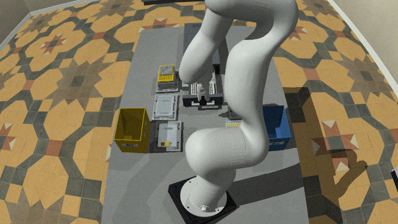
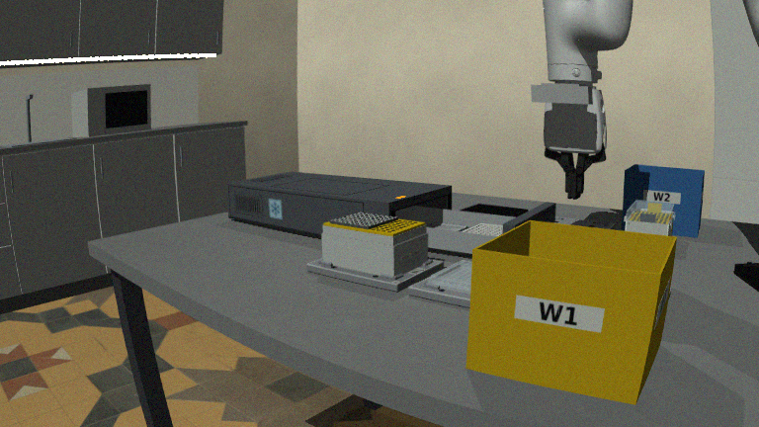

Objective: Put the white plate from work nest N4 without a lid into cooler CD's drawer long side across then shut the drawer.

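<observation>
The white plate lies flat in the open drawer of the dark cooler CD, with its long side across the drawer. The plate has no lid on it. My gripper is shut and empty. It hangs just in front of the drawer's front end and a little higher, clear of the plate. An orange lamp shows on the cooler's top edge. My arm hides much of the cooler in the top view.
A yellow bin W1 stands front left and a blue bin W2 right. A yellow-topped tip box, a clear plate and a lidded nest line the left. A yellow-rimmed rack stands by W2.
</observation>
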{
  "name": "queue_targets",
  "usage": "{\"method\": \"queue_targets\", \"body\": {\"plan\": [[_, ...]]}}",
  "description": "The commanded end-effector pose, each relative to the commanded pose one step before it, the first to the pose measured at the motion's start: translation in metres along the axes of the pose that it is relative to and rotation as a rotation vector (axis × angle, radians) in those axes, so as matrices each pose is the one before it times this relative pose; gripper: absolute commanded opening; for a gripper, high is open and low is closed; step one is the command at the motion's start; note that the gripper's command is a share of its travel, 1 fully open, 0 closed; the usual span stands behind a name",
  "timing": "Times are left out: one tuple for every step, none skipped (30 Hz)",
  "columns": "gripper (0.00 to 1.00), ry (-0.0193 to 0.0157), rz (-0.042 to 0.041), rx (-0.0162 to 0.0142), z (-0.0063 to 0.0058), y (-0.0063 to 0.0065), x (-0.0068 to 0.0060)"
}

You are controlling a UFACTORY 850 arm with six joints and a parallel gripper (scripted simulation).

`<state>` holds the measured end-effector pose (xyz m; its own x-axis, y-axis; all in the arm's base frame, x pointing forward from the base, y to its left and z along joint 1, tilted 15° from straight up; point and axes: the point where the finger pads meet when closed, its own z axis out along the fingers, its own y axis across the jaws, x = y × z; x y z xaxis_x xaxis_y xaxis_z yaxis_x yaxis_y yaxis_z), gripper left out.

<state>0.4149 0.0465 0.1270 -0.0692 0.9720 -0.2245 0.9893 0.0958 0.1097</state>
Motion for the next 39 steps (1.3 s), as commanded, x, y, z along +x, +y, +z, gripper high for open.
{"method": "queue_targets", "body": {"plan": [[0.00,-0.00117,0.00078,-0.00406,0.00569,0.00117,0.00004],[0.00,0.00000,0.00000,0.00001,0.00166,0.00000,0.00000],[0.00,0.00000,0.00000,0.00001,0.00166,0.00000,0.00000],[0.00,-0.00002,0.00000,-0.00003,0.00173,-0.00004,0.00001],[0.00,0.00000,0.00000,0.00001,0.00167,0.00000,0.00000],[0.00,0.00000,0.00000,0.00001,0.00167,0.00000,0.00000],[0.00,0.00000,0.00000,0.00001,0.00167,0.00000,0.00000],[0.00,0.00000,0.00000,0.00001,0.00167,0.00000,0.00000],[0.00,0.00000,0.00000,0.00001,0.00167,0.00000,0.00000],[0.00,0.00000,0.00000,0.00001,0.00167,0.00000,0.00000],[0.00,0.00000,0.00000,0.00001,0.00166,0.00000,0.00000],[0.00,0.00000,0.00000,0.00001,0.00166,0.00000,0.00000],[0.00,0.00000,0.00000,0.00001,0.00166,0.00000,0.00000],[0.00,0.00000,0.00000,0.00001,0.00166,0.00000,0.00000],[0.00,0.00000,0.00000,0.00001,0.00166,0.00000,0.00000],[0.00,0.00000,0.00000,0.00000,0.00000,0.00000,0.00000],[0.00,0.00000,0.00000,0.00000,0.00000,0.00000,0.00000],[0.00,0.00000,0.00000,0.00000,0.00168,-0.00001,0.00000],[0.00,0.00000,0.00000,0.00001,0.00166,0.00000,0.00000],[0.00,0.00000,0.00000,0.00001,0.00166,0.00000,0.00000],[0.00,0.00000,0.00000,0.00001,0.00166,0.00000,0.00000],[0.00,0.00000,0.00000,0.00001,0.00166,0.00000,0.00000],[0.00,-0.00001,0.00000,-0.00003,0.00172,-0.00004,0.00000],[0.00,0.00000,0.00000,0.00001,0.00167,0.00000,0.00000],[0.00,0.00000,0.00000,0.00001,0.00167,0.00000,0.00000],[0.00,0.00000,0.00000,0.00001,0.00167,0.00000,0.00000],[0.00,0.00000,0.00000,0.00001,0.00167,0.00000,0.00000],[0.00,0.00000,0.00000,0.00001,0.00167,0.00000,0.00000],[0.00,0.00000,0.00000,0.00001,0.00167,0.00000,0.00000],[0.00,0.00000,0.00000,0.00001,0.00166,0.00000,0.00000],[0.00,0.00000,0.00000,0.00001,0.00166,0.00000,0.00000],[0.00,0.00000,0.00000,0.00001,0.00166,0.00000,0.00000],[0.00,0.00000,0.00000,0.00000,0.00000,0.00000,0.00000],[0.00,0.00000,0.00000,0.00000,0.00000,0.00000,0.00000],[0.00,0.00000,0.00000,0.00000,0.00168,-0.00001,0.00000],[0.00,0.00000,0.00000,0.00001,0.00166,0.00000,0.00000],[0.00,0.00000,0.00000,0.00001,0.00166,0.00000,0.00000],[0.00,0.00000,0.00000,0.00001,0.00166,0.00000,0.00000],[0.00,0.00000,0.00000,0.00001,0.00166,0.00000,0.00000]]}}
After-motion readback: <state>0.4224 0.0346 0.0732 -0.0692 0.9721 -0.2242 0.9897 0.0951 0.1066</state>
